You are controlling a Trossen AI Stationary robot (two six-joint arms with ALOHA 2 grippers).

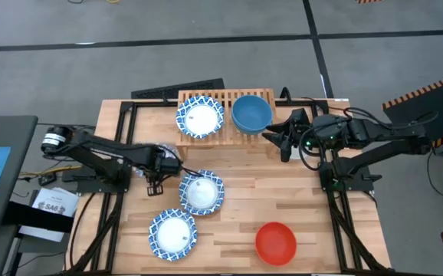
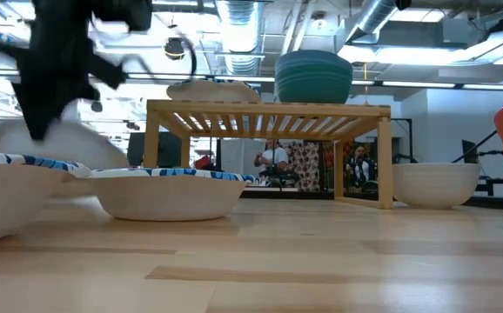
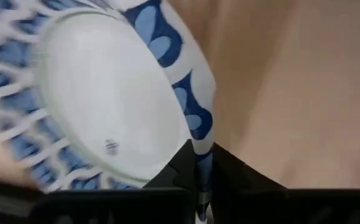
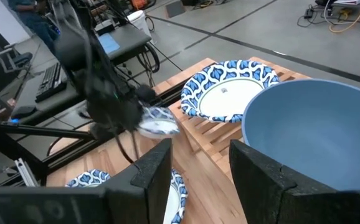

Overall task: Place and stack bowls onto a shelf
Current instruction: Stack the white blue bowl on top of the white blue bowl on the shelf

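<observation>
the left gripper (image 3: 195,180) jaws are pinching the rim of a blue-and-white patterned round bowl (image 3: 105,93), holding it just above the desk (image 1: 298,203). the low light-wood slatted shelf (image 1: 223,98) is lying ahead of those jaws, already carrying a patterned bowl (image 1: 200,116) and a plain blue bowl (image 1: 251,113). the right gripper (image 4: 200,163) is waiting just beside the blue one, jaws apart and empty.

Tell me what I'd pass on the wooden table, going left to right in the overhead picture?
Left gripper shut on a patterned bowl's rim → bottom patterned bowl → patterned bowl on the shelf → blue bowl on the shelf → red bowl → right gripper.
</observation>
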